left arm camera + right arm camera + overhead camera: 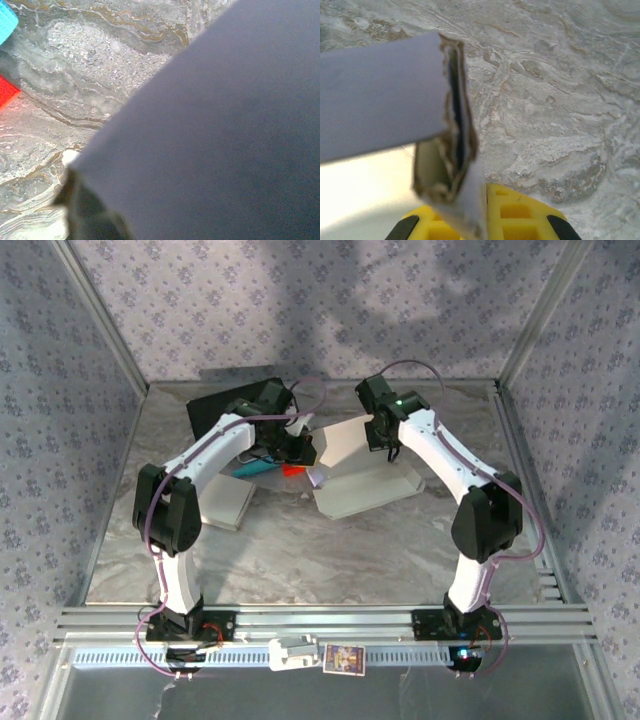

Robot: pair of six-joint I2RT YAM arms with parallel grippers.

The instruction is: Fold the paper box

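Item: paper box (365,490), unfolded, held tilted above the marble table (330,560), rear flap raised.
My right gripper (381,440): clamped on that flap's edge.
My left gripper (297,452): clenched just left of the box; I cannot tell if it grips the panel.
Left of the box: red piece (292,470), teal piece (250,466), white sheet (225,502).
Nearside of the box: open marble.

You're looking at a lab robot cell: aluminium rail (330,618) at 6 o'clock, patterned wall panels (300,300) at 12, marble-look tabletop (330,560), metal posts (103,315) at the corners.
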